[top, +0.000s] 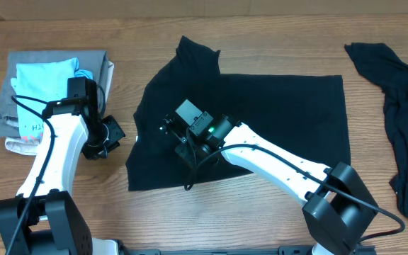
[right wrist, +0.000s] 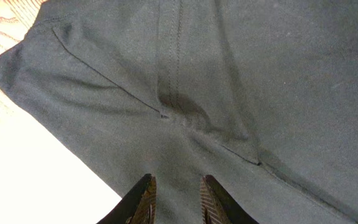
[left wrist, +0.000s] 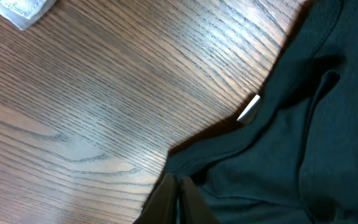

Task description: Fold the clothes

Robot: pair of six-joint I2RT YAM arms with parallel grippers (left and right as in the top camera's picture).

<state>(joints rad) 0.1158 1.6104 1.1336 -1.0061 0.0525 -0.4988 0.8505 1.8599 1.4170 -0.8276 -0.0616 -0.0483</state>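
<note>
The black T-shirt [top: 282, 113] is spread flat on the desk [top: 296, 35] for folding, right hand [right wrist: 177, 179] slightly open above it holding nothing, left hand [left wrist: 179, 190] shut at its edge, can't tell if it's gripping.

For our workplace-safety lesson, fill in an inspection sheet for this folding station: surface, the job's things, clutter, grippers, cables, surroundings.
Surface: wooden table, bare grain showing around the garments.
Job's things: black T-shirt spread at centre; second black garment crumpled at the right edge.
Clutter: folded pile at far left, light-blue shirt on top.
Grippers: left gripper shut, at the T-shirt's edge; right gripper open, just above the T-shirt.
Cables: black cables run along both arms.
Surroundings: nothing seen.
</note>
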